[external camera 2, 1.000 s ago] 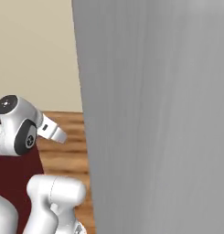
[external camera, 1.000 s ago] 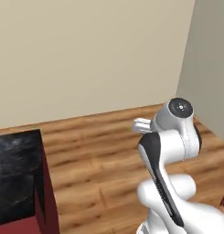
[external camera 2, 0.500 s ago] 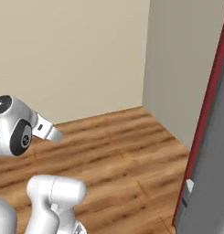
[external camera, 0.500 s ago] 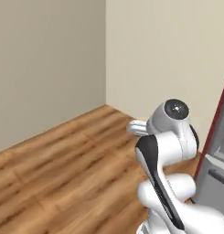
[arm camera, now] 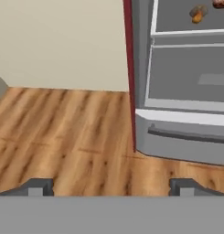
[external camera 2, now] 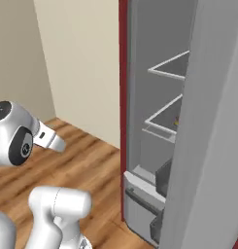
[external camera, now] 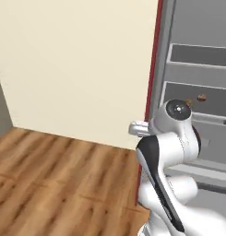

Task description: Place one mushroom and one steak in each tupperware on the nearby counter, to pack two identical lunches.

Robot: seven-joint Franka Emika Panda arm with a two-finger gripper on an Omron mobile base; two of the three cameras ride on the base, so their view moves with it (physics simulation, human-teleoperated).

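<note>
Pincer (arm camera: 111,186) stood wide and empty, its two dark tips far apart at the bottom of the hand view, with bare wooden floor (arm camera: 63,132) between and beyond them. Over the last second the whole scene had swung: the black tabletop and its red cabinet front slid out of the left base view, a plain wall and corner passed by, and an open fridge (external camera 2: 159,121) came up on the right, so the base was turning, not the things. Going left to right in the hand view, there was cream wall, then the fridge's red edge, then its grey drawers and shelves. On an upper shelf sat a mushroom (arm camera: 197,13), small and orange-brown, with a second mushroom just beside it at the frame's top corner. In the left base view a mushroom (external camera: 202,97) lay on a shelf behind the arm. Nothing was packed yet; I judged the robot was lining up to fetch the first ingredient.
</note>
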